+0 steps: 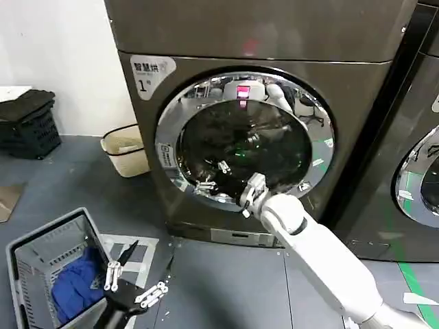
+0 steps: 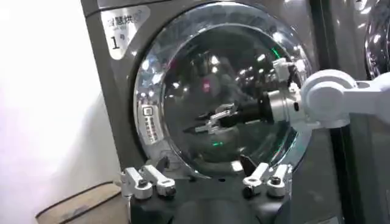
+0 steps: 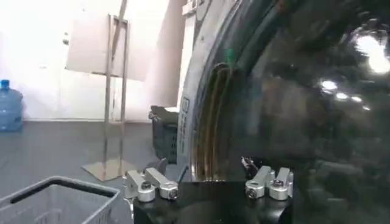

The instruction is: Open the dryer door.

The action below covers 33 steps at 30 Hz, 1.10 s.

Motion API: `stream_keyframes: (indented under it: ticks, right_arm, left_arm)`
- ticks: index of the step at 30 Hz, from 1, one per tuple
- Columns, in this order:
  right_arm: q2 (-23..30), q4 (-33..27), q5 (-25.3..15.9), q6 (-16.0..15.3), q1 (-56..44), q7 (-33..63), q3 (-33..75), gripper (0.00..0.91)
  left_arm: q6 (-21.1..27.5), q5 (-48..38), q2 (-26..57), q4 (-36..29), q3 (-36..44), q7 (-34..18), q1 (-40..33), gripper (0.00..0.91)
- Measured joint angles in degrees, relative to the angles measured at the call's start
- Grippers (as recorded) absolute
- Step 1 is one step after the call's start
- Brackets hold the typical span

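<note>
The dryer door (image 1: 233, 133) is a chrome-ringed porthole of dark glass on the grey-bronze machine marked "1", and it looks shut against the front. My right gripper (image 1: 248, 199) is at the lower middle of the door, close to the glass, on a white arm reaching in from the lower right. Its own view shows the door (image 3: 304, 109) very close, with the right gripper (image 3: 204, 167) open and nothing held. From the left wrist view the door (image 2: 201, 73) shows whole, with the right gripper (image 2: 210, 122) in front of the glass. My left gripper (image 1: 147, 264) (image 2: 204, 167) waits open, low at the left.
A grey basket (image 1: 41, 240) with blue cloth stands on the floor below my left gripper. A beige bin (image 1: 127, 147) and a black crate (image 1: 27, 123) sit left of the dryer. A second chrome-doored machine (image 1: 418, 178) stands at the right.
</note>
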Motion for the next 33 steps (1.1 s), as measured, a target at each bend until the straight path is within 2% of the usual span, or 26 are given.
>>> stream_keyframes:
  ticks: [23, 33]
  right_arm:
    - [4.92, -5.14, -0.25, 0.27, 4.26, -1.36, -3.22, 0.907]
    - [3.98, -6.23, 2.6, 0.53, 5.3, -8.48, -3.93, 0.907]
  left_arm:
    - [0.33, -0.03, -0.48, -0.3, -0.05, 0.03, -0.22, 0.907]
    - [0.34, -0.17, -0.44, -0.37, -0.17, 0.04, -0.16, 0.907]
